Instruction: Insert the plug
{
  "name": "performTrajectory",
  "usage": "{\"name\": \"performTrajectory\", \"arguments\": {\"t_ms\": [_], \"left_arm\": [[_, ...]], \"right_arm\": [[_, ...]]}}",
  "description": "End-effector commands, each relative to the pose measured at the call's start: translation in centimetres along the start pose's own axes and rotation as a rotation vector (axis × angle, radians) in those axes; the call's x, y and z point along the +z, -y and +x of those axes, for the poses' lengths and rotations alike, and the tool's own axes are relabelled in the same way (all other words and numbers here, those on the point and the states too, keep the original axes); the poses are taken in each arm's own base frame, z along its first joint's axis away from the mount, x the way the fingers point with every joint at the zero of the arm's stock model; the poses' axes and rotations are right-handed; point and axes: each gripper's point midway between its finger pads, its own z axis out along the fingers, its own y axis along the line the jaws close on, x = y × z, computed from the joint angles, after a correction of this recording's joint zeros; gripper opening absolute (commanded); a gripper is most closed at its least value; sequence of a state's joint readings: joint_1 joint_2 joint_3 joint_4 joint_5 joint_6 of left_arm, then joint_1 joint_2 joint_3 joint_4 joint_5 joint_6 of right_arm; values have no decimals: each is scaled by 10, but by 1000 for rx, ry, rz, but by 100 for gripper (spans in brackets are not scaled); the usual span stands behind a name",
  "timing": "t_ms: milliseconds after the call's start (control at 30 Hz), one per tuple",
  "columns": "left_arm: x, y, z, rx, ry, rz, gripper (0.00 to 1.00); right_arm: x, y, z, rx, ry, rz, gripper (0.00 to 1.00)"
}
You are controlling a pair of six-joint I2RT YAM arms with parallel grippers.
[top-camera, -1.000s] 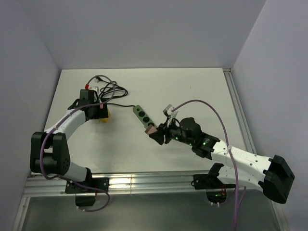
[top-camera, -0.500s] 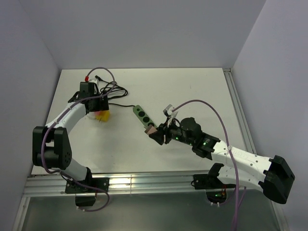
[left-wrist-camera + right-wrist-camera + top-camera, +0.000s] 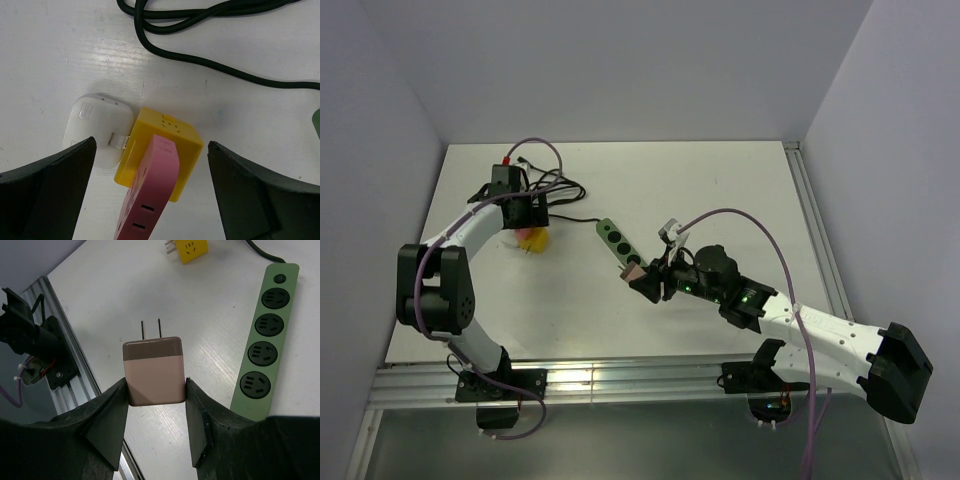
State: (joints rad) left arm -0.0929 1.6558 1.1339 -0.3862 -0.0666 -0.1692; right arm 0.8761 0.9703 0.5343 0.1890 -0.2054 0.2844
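My right gripper (image 3: 647,283) is shut on a brown-pink plug (image 3: 154,371), its two prongs pointing away from the wrist, held above the table. The green power strip (image 3: 262,335) with several round sockets lies just right of the plug; in the top view the strip (image 3: 614,238) is at mid-table. My left gripper (image 3: 151,150) is open, its jaws wide apart above a yellow cube adapter (image 3: 165,140) with a white plug (image 3: 95,127) on its side and a pink piece (image 3: 150,200) leaning on it. In the top view the left gripper (image 3: 523,213) is just behind the yellow cube (image 3: 533,240).
A black cable (image 3: 200,30) (image 3: 565,195) coils behind the yellow cube and runs to the strip. An aluminium rail (image 3: 620,380) lines the table's near edge, also in the right wrist view (image 3: 55,365). Walls close the left, back and right sides.
My left gripper has moved back, away from the yellow cube, which now lies uncovered in front of it. The right arm and its plug have stayed put.
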Motion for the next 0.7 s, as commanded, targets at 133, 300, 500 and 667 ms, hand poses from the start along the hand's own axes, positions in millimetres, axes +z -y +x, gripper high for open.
{"name": "performTrajectory", "arguments": {"t_ms": [133,300,500,667], "left_arm": [[0,4,-15,9,21,18,97],[0,4,-10,14,14,24,96],[-1,4,-5,21,7,27,99],[1,6,-3,24,4,39,99]], "right_arm": [[2,-6,-16,-6,61,-32,0],[2,-6,-17,-7,63,-32,0],[2,-6,-17,-6,62,-35,0],[2,-6,-15,-5,58,-36,0]]}}
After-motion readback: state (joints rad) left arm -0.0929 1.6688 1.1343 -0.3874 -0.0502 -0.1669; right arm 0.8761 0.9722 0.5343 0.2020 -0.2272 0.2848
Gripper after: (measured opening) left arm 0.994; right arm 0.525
